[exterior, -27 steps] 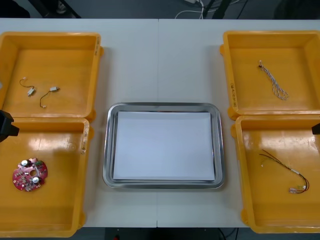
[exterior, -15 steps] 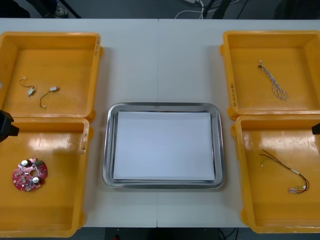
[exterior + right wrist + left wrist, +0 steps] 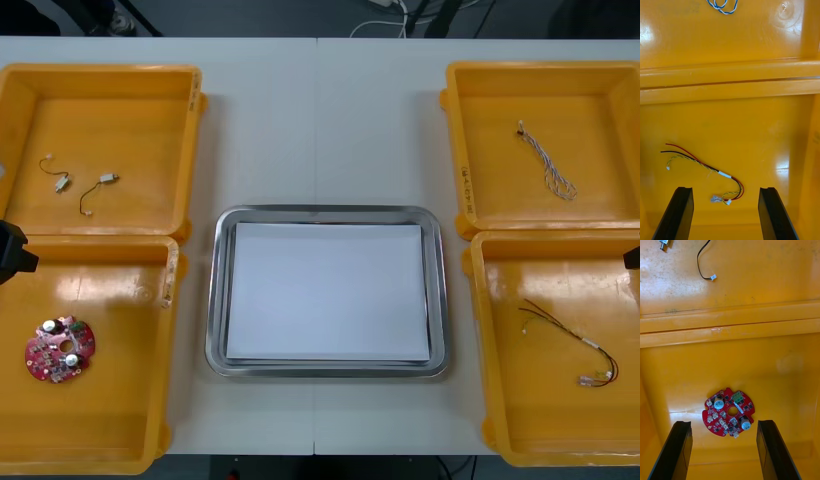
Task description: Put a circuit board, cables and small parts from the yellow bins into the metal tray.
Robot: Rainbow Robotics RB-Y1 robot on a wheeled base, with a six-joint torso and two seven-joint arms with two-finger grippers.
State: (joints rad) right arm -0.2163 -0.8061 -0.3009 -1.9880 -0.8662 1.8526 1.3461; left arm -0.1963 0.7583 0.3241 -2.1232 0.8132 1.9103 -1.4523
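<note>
A round red circuit board (image 3: 60, 350) lies in the near left yellow bin (image 3: 120, 440). My left gripper (image 3: 724, 448) hangs open above it, the circuit board (image 3: 729, 412) just ahead of the black fingers (image 3: 679, 450). The red and yellow cable (image 3: 570, 345) rests in the near right bin (image 3: 500, 400). My right gripper (image 3: 725, 212) is open over it, the cable (image 3: 705, 168) lying between and beyond its fingers (image 3: 773, 212). The metal tray (image 3: 222, 300), white inside, sits in the middle. The left arm (image 3: 14, 252) and right arm (image 3: 632, 258) show at the table's sides.
The far left bin (image 3: 150, 100) holds two small metal parts (image 3: 62, 182) with black leads (image 3: 703, 258). A twisted blue and white cable (image 3: 548, 162) lies in the far right bin (image 3: 600, 100); its end (image 3: 722, 6) shows beyond the bin wall.
</note>
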